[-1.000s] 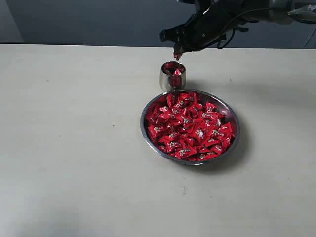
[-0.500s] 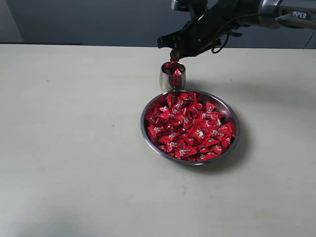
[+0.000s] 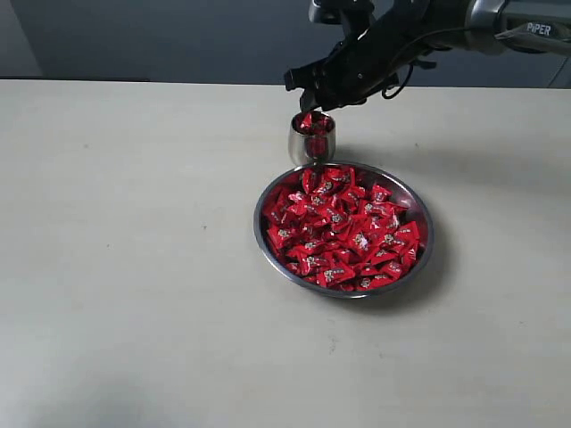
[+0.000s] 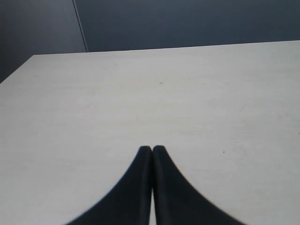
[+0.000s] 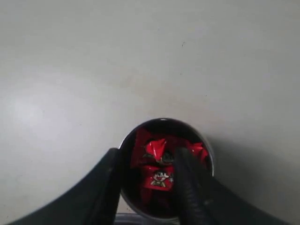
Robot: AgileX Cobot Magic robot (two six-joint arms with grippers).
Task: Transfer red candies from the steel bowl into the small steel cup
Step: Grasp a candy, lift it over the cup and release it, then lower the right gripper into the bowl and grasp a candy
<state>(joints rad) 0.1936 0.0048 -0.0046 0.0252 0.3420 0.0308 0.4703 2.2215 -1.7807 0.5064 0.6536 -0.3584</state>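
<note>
Bowl sits heaped with candies, cup just behind it, part-filled. Right gripper hangs over the cup's mouth, jaws spread, gripping nothing, so anything released lands inside. Left gripper idles, pinched closed, empty.

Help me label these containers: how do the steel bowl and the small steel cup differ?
The steel bowl is wide and shallow; the small steel cup is narrow with taller walls. The bowl holds a heap of red candies; the cup holds a few. The open right gripper hangs over the cup, not the bowl. Both are round, shiny steel.
</note>
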